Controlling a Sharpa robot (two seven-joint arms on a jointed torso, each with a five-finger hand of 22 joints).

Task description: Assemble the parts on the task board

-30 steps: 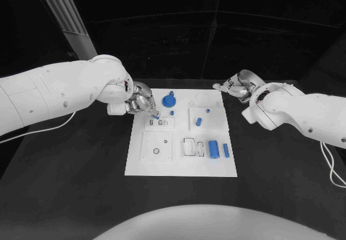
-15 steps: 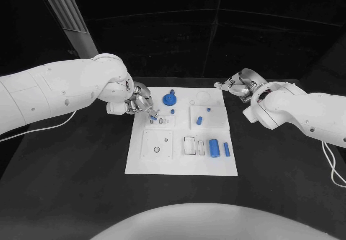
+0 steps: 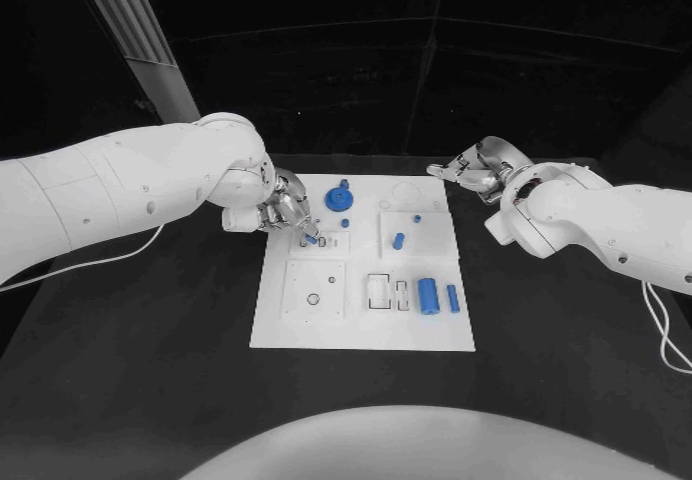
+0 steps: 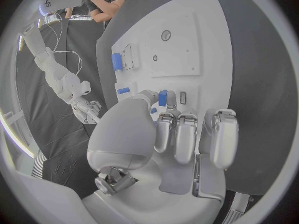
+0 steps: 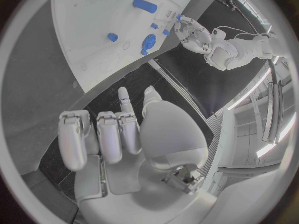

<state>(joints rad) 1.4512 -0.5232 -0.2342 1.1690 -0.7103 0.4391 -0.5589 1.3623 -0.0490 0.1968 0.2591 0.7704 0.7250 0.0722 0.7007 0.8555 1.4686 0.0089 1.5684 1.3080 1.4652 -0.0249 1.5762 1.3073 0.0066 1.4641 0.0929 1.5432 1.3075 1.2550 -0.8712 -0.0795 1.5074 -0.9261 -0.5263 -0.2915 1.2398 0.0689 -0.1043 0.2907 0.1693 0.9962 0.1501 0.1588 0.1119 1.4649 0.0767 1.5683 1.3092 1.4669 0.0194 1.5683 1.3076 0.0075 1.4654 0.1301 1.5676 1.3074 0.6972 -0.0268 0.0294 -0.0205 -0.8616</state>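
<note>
Table (image 3: pixel 144 330), black, under everything; task board (image 3: pixel 361 330) flat at centre, white, long axis running 12 to 6.

Left arm in from 9 o'clock. Left hand (image 3: pixel 284 212) over board's 10 o'clock corner, fingers curled close, small blue part (image 3: pixel 309 239) pinched at fingertips, just above a small slotted block. Same seen from left wrist: blue part (image 4: pixel 162 97) between thumb and a finger, other fingers folded alongside. Whether part already touches its slot: cannot tell.

Right arm in from 3 o'clock. Right hand (image 3: pixel 472 168) off board's 1 o'clock corner, over bare table, holding nothing. From right wrist: fingers (image 5: pixel 109 134) loosely bent, apart, nothing between them.

Step in hand, by judgement: seating the pinched part into the slotted block near board's 10 o'clock area. Next move likely calls for fine alignment over slot, straight push down, then release without dragging part out. Risk: tilt at entry, jam.

Board recesses and contents, large to small:
- Blue gear (image 3: pixel 339 199) lying flat near 12 o'clock.
- Large blue cylinder (image 3: pixel 427 296) lying at 4 o'clock, beside empty rectangular pockets.
- Slim blue bar (image 3: pixel 451 300) just beside cylinder, toward 3 o'clock.
- Blue peg (image 3: pixel 398 240) on square block right of centre; tiny blue piece near it, too small to identify.
- Square plate at 8 o'clock: round holes, unfilled.
</note>
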